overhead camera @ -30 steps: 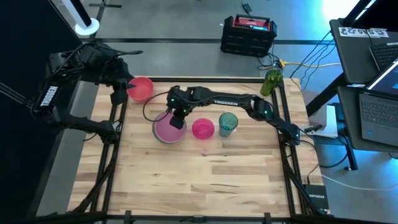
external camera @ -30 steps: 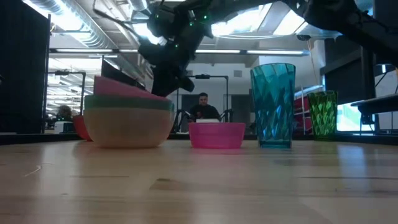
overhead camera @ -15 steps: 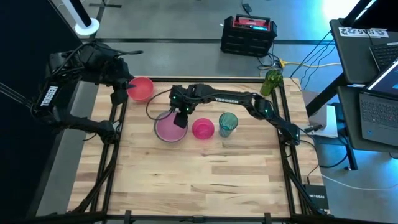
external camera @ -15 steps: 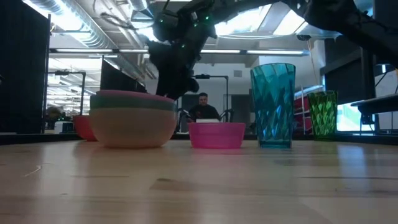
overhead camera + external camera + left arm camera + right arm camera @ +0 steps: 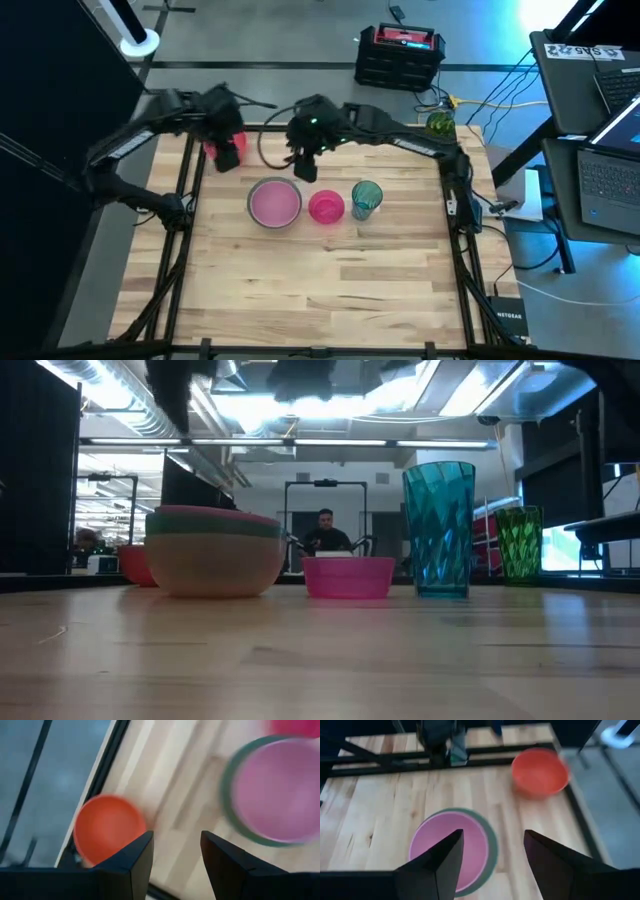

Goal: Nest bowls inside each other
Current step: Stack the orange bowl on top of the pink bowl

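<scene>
A pink bowl lies nested in a green-rimmed bowl (image 5: 275,203) at the table's middle, resting on its base (image 5: 213,550). Beside it on the right stands a small magenta bowl (image 5: 326,207). A coral bowl (image 5: 212,148) sits by the far left edge. My left gripper (image 5: 229,157) hangs part open, high above the table near the coral bowl (image 5: 107,827), without touching it. My right gripper (image 5: 304,166) is open and raised, beyond the far side of the nested bowls (image 5: 452,845).
A tall teal cup (image 5: 367,198) stands right of the magenta bowl. A green faceted cup (image 5: 437,126) sits at the far right corner. Black frame rails (image 5: 187,170) run along the table's left and right edges. The near half of the table is bare wood.
My right gripper has let go of the pink bowl and gone up and toward the far edge. The pink bowl, tilted before, now lies level in the green-rimmed one. My left gripper has moved down and slightly rightward near the coral bowl.
</scene>
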{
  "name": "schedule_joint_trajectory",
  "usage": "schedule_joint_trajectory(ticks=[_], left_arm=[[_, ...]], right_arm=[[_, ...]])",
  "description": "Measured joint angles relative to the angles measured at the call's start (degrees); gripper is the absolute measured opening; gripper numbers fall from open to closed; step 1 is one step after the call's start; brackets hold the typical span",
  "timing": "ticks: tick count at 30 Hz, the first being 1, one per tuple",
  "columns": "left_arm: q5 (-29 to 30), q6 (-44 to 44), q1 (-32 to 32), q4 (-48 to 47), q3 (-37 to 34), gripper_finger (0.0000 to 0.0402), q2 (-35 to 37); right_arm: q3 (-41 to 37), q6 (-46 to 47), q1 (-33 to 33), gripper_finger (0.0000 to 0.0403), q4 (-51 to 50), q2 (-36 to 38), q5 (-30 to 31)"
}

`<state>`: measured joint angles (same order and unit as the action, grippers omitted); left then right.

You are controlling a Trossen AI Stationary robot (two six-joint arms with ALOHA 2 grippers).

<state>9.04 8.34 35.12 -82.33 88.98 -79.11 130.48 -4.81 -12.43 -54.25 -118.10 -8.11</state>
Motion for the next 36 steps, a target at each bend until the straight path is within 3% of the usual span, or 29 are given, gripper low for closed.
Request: schedule_joint_trajectory(ticks=[6,15,36], left_arm=[[3.9,-5.3,3.0,4.7,-8.5,0.015,-5.3],[5.4,-7.4,7.7,9.6,-12.2,0.015,-12.9],[3.9,-3.4,10.9,22.8,-26.0,0.015,-13.5]], right_arm=[[0.0,-2.4,0.0,0.0195,0.0,5.7,2.4],[0.0,-4.4,0.0,0.0195,-5.6,7.3,3.7],[-0.1,-7.2,0.0,0.0195,-6.9,7.4,4.7]])
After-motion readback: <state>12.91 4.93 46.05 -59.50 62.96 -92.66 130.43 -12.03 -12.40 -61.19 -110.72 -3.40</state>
